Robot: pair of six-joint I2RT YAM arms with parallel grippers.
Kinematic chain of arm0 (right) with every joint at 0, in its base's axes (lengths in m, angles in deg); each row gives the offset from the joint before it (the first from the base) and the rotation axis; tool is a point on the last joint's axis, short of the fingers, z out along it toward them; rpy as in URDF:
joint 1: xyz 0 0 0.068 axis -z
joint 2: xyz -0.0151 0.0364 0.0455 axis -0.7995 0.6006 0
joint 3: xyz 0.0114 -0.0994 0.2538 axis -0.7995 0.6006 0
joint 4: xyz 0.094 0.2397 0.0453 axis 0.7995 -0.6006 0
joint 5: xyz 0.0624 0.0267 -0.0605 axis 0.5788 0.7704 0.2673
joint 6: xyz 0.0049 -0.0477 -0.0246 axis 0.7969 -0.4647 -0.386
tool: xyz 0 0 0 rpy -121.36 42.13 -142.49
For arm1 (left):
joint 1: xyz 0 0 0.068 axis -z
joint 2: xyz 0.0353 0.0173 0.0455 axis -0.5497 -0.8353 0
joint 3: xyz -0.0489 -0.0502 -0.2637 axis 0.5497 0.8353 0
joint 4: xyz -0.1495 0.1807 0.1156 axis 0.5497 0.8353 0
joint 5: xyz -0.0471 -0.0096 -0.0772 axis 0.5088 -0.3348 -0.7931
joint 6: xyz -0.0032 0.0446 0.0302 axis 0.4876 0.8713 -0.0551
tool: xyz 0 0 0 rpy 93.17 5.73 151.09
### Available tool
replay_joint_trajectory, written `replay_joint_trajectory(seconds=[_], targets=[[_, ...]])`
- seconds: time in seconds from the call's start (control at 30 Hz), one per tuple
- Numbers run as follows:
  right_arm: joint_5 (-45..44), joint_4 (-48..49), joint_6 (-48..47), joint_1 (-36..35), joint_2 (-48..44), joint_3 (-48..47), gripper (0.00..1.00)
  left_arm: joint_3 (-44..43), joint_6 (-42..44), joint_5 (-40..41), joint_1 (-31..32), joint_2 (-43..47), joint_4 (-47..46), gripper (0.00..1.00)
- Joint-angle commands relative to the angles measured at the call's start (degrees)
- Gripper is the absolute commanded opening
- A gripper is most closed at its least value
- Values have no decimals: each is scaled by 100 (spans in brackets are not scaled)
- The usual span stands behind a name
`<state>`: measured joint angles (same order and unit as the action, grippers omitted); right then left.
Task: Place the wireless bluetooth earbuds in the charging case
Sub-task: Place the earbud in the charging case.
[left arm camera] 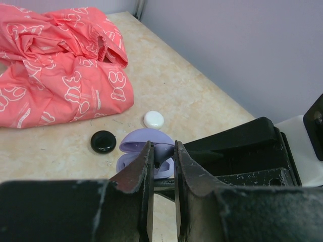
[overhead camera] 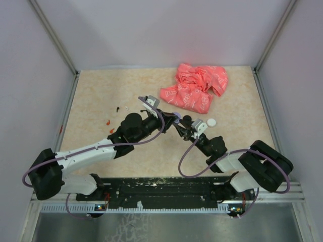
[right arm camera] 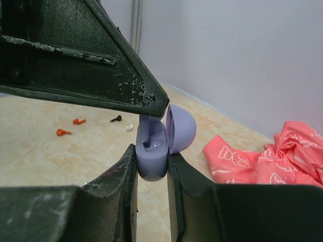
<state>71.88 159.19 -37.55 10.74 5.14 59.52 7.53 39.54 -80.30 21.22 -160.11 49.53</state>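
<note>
The pale purple earbud (right arm camera: 145,132) stands with its long axis upright, its lower end just inside the open charging case (right arm camera: 157,151). It hangs straight below the left gripper (left arm camera: 163,149), which pinches it between nearly closed fingers. I judge the coming move to be a straight push down along that axis. The case, glossy lilac with its lid hinged back, sits mouth-up, clamped in the right gripper (right arm camera: 151,164). Beyond that claw, to its left, a black bud (right arm camera: 116,119) and a white bud (right arm camera: 129,127) lie loose
</note>
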Motion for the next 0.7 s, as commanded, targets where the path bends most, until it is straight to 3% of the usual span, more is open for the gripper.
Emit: replay_joint_trajectory(seconds=[0.0, 0.33, 0.67], targets=[[64, 504, 123, -55, 52, -178, 0, 18, 220, 96, 70, -74, -355, 19], [65, 717, 276, -54, 141, -160, 0, 18, 442, 39, 137, -158, -398, 20], [37, 860, 324, -56, 142, -110, 0, -138, 752, 244, 238, -138, 140, 19]])
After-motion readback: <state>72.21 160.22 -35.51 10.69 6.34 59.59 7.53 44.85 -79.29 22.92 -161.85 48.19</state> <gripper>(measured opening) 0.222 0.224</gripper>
